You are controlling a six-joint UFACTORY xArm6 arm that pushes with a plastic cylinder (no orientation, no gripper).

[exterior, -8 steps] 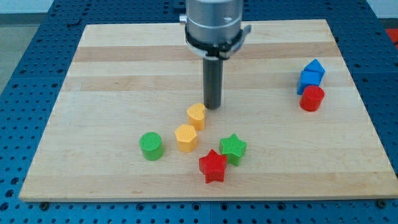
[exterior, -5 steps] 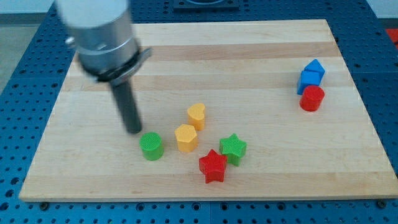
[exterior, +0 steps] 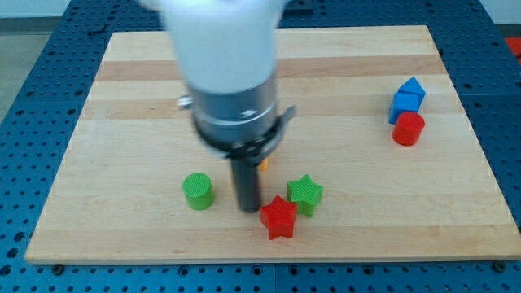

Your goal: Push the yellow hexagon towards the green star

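The green star (exterior: 305, 194) lies low on the board, right of centre, with the red star (exterior: 278, 216) touching it at its lower left. My tip (exterior: 247, 209) stands just left of the red star and right of the green cylinder (exterior: 198, 190). The arm and rod hide the spot where the yellow hexagon lay, so I cannot see it. Only a sliver of a yellow block (exterior: 262, 163) shows right of the rod, its shape unclear.
At the view's right, two blue blocks (exterior: 406, 98) stand together with a red cylinder (exterior: 408, 129) just below them. The wooden board (exterior: 122, 81) sits on a blue perforated table.
The arm swung from above the yellow blocks to the left near the green cylinder, then back right. The tip now stands between the green cylinder and the red star, hiding the yellow hexagon.
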